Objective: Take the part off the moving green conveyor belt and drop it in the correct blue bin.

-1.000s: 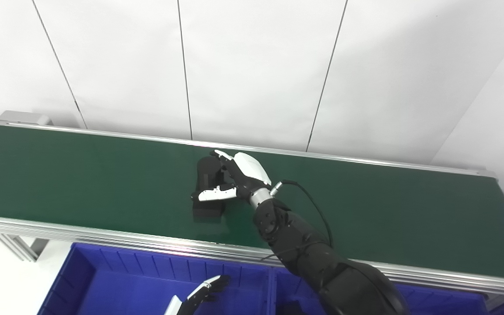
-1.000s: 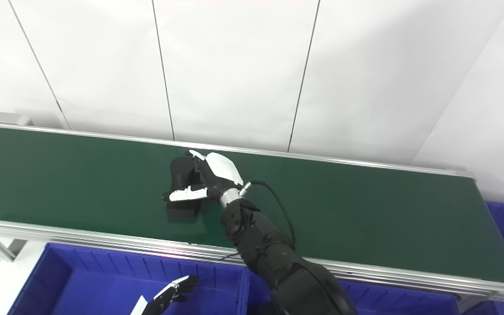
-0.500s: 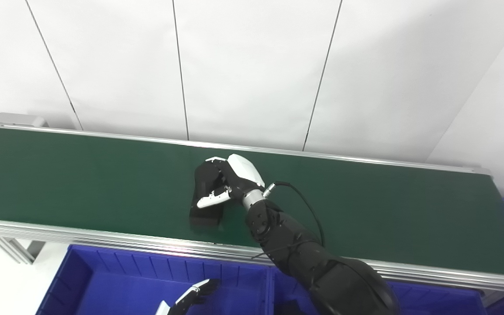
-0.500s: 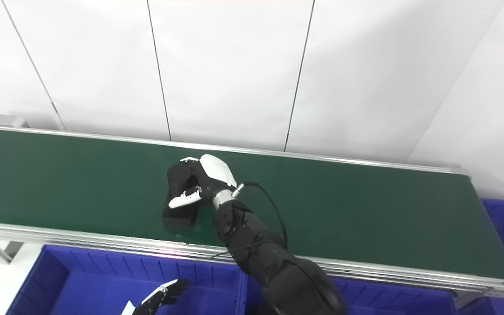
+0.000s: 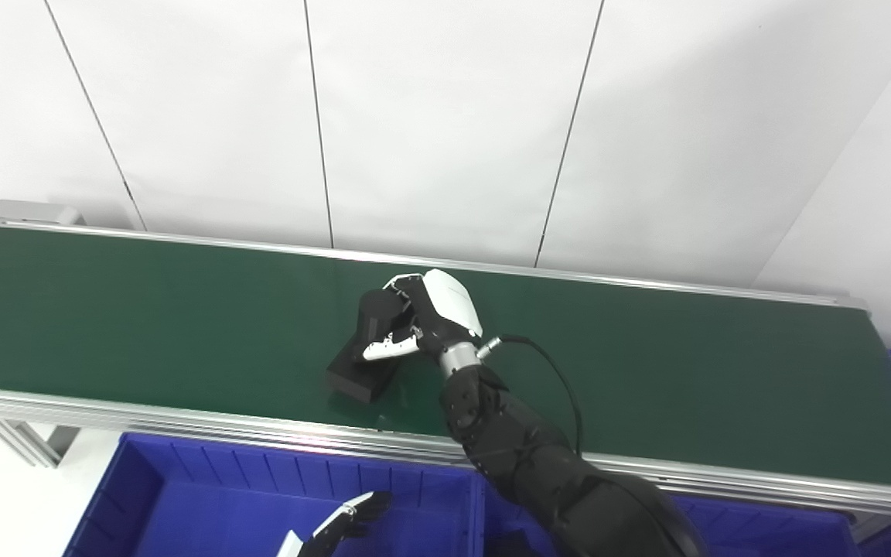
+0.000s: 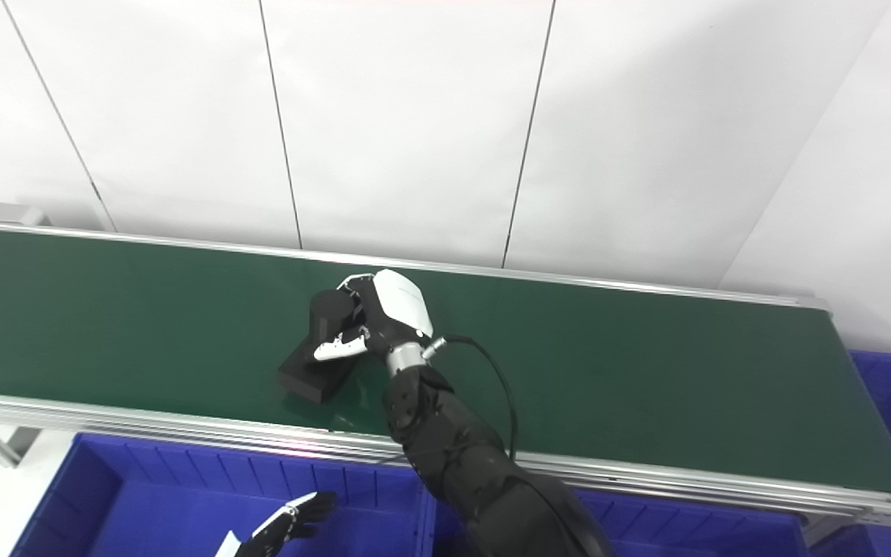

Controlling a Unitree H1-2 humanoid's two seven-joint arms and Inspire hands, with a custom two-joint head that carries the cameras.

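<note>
Since earlier: black part point(image 5: 364, 348) has swung askew on green conveyor belt point(image 5: 144, 309) | right hand point(image 5: 430, 321) clasps its far end | left hand point(image 5: 349, 518) waits open over blue bin point(image 5: 206, 503) | lift looks next

- The right hand point(image 6: 384, 313) is reaching over the green conveyor belt point(image 6: 646, 371), its fingers curling around the upper end of a black part point(image 6: 314, 363).
- The part is lying slanted on the belt, its lower end pointing toward the near metal rail point(image 6: 144, 424).
- The left hand point(image 6: 287, 524) is hovering low over the blue bin point(image 6: 74, 495), fingers apart, holding nothing.
- A black cable point(image 6: 496, 379) is looping from the right wrist.
</note>
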